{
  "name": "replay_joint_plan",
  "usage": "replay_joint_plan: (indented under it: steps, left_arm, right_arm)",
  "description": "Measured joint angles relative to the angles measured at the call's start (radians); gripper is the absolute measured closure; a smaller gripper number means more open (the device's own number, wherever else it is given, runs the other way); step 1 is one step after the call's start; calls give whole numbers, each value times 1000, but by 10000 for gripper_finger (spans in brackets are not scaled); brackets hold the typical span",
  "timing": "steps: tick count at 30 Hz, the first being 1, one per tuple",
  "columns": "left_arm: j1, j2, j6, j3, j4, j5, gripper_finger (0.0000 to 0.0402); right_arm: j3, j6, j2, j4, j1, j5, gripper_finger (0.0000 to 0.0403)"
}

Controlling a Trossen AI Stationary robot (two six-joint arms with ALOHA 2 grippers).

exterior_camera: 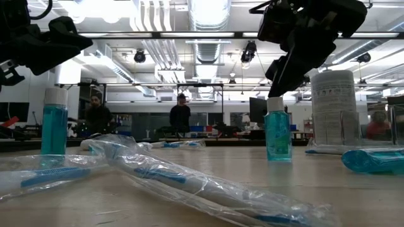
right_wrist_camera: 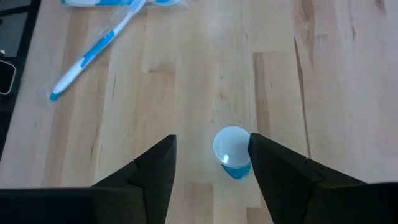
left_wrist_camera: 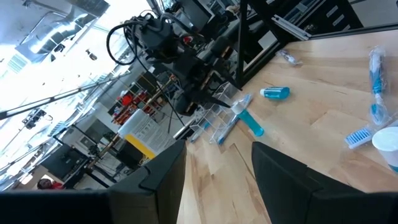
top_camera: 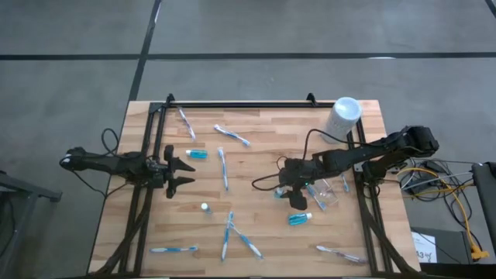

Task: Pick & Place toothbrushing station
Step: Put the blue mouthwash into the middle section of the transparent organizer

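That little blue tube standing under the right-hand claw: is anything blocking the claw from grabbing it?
Nothing visible does. The right gripper hangs open directly above the upright blue tube, whose white cap shows between the fingers with only bare table around it.

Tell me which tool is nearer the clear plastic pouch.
Right. The right tool hangs open just beside the clear plastic pouch, over a small upright tube. The left tool waits open at the table's far left side.

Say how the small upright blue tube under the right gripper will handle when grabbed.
The small blue white-capped tube stands upright on a narrow base, so a nudge would probably tip it. Round-bodied, it might then roll.
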Motion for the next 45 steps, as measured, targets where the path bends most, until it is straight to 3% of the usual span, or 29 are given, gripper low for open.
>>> replay_joint_plan:
  steps: [21,31,34,42,45]
  left_arm:
    - [0,0,0,0,0,0,213]
    - [1,0,0,0,0,0,213]
    - [1,0,0,0,0,0,213]
    - [0,0,0,0,0,0,213]
    - [0,0,0,0,0,0,213]
  right_arm:
    - [-7,7,15,-2,2,34,202]
    - [-6,168,42,34,5,32,202]
    - [-6,285,44,48,6,33,202]
    - [-5,909,45,30,6,87,202]
    - [-5,1031,60,28,12,90,202]
